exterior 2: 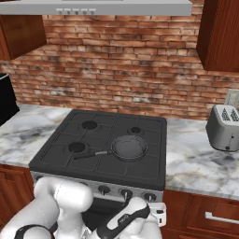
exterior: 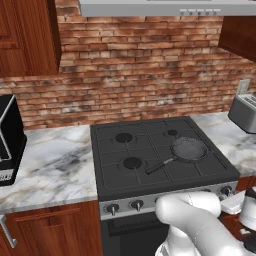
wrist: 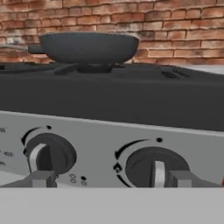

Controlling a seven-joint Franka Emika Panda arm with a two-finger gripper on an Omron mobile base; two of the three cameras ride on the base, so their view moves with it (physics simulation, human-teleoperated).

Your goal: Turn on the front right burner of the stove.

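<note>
The black stove has four burners, and a dark frying pan sits on the front right one. Small dark knobs line its silver front strip. In the hand view, two knobs are close up: a left knob and a right knob, the left one's bar tilted and the right one's upright. My gripper is open just in front of the strip, one fingertip below the left knob and the other at the right knob's right side. The pan rises above the stove edge.
A silver toaster stands on the marble counter to the right of the stove. A black appliance is on the left counter. Wooden cabinets hang at both sides, with a range hood above.
</note>
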